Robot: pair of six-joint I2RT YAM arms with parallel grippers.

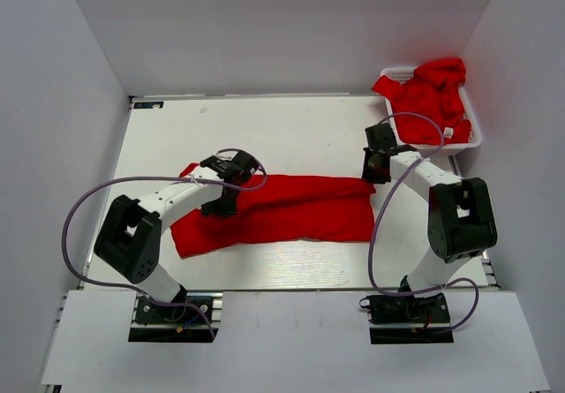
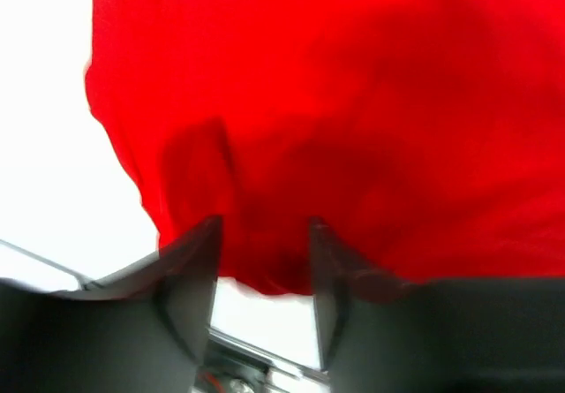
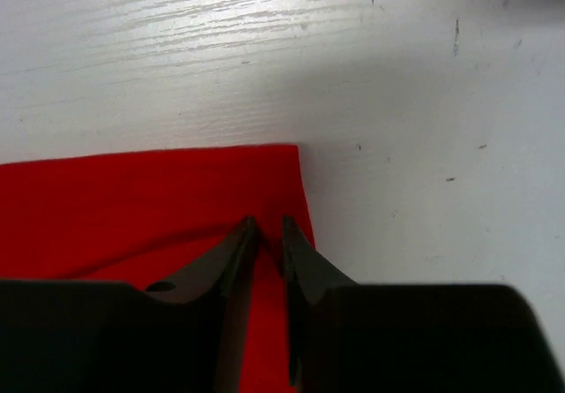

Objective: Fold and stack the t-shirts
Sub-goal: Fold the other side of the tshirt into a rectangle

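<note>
Found one bright red shirt (image 1: 282, 209) lying on the table (image 1: 291, 128), about midway, folded into a long band running left to right, creased along its length, the left end wider and slanting nearer. Saw its far right corner flat and square, its left part bunched. Found other shirts (image 1: 433, 93), equally red, heaped crumpled in a basket (image 1: 399, 74) at the far right, draped over its rim, a small white tag (image 1: 448, 132) showing at the near side.
</note>
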